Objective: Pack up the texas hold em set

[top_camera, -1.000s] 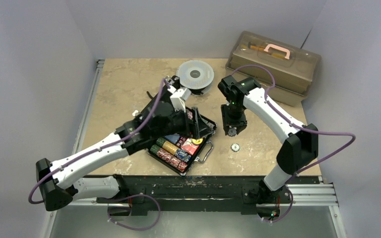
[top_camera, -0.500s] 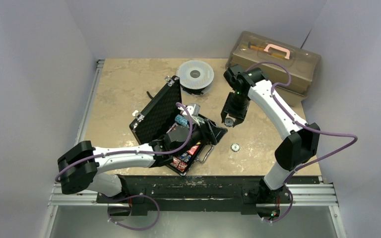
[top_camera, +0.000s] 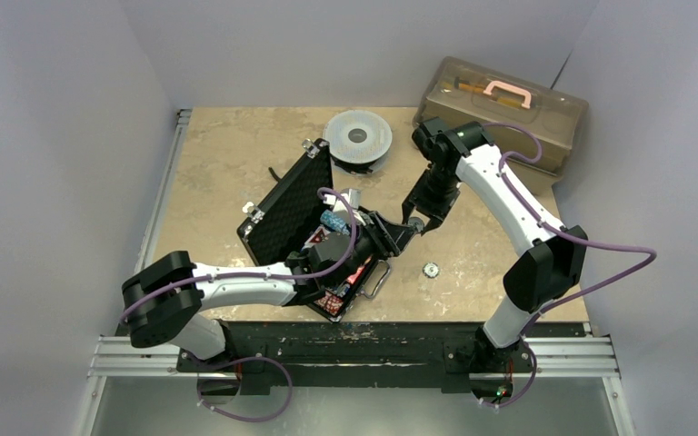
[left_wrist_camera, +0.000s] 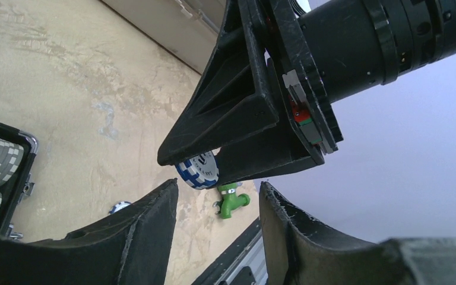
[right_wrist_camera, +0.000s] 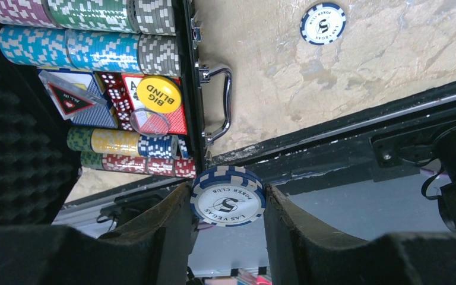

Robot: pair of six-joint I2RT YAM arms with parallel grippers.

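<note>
The black briefcase lies open: lid [top_camera: 289, 202] tilted back, tray [right_wrist_camera: 181, 53] with rows of coloured chips [right_wrist_camera: 89, 50], a yellow BIG BLIND disc [right_wrist_camera: 158, 94], red dice and cards. Its silver handle [right_wrist_camera: 219, 104] faces right. My right gripper [top_camera: 415, 221] hangs just right of the case, shut on blue-and-white poker chips [right_wrist_camera: 228, 202], which also show in the left wrist view [left_wrist_camera: 197, 171]. My left gripper [top_camera: 389, 238] reaches across the tray, open and empty [left_wrist_camera: 218, 185], its tips close to the right gripper's. A loose blue-and-white chip [top_camera: 431, 269] lies flat on the table.
A translucent brown toolbox [top_camera: 509, 113] with a pink handle stands at the back right. A round grey spool [top_camera: 357, 136] sits behind the case lid. A small green fitting [left_wrist_camera: 231, 200] lies near the front edge. The black rail [top_camera: 373, 341] runs along the table's front.
My left arm left the lid and swung low across the tray to the right. My right gripper rose a little with the chips and turned.
</note>
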